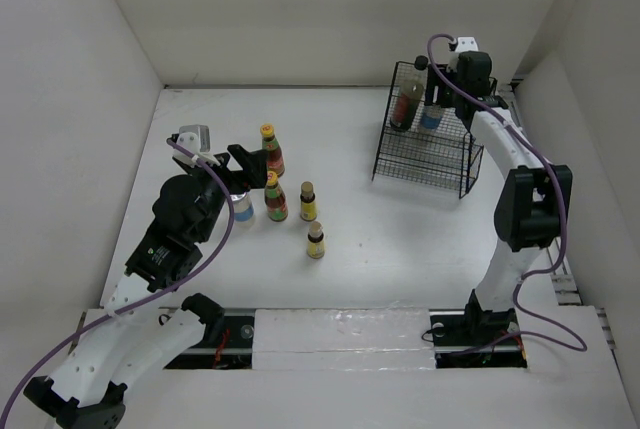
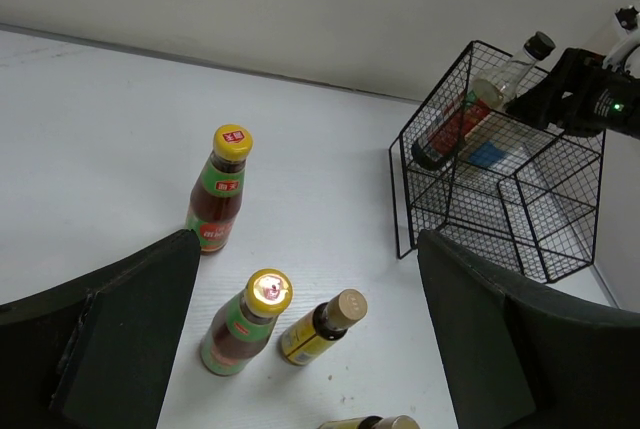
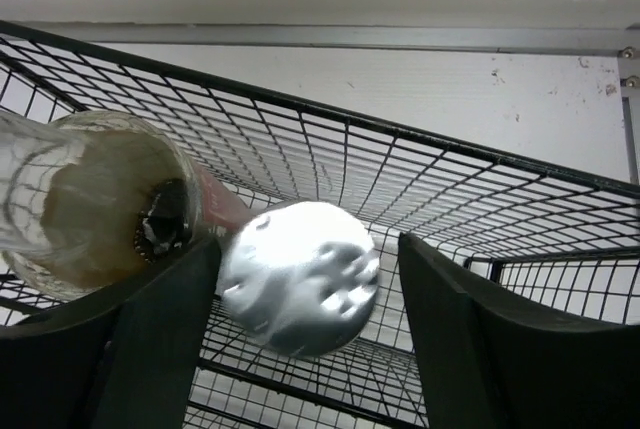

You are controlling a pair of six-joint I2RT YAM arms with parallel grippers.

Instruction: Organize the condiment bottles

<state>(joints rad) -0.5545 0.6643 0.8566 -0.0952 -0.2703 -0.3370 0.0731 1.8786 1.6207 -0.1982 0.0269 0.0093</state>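
Leaning dark bottle point(image 3: 80, 199) beside silver-lidded jar point(image 3: 300, 289)

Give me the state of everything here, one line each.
Left gripper: open, empty.
Right gripper: open.
Tall dark bottle: capped, leaning in the wire basket.
Basket jar: lidded, between the right gripper's fingers.
Table jar: upright beside the left gripper.
Red-sauce bottles: capped, upright on the table.
Small yellow bottles: capped, upright on the table.

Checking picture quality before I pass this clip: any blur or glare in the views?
Right wrist: the silver lid is smeared with blur, and the glass bottle beside it is soft. Left wrist: sharp, with glare on the nearer yellow cap. Top: even light, faint shadows.
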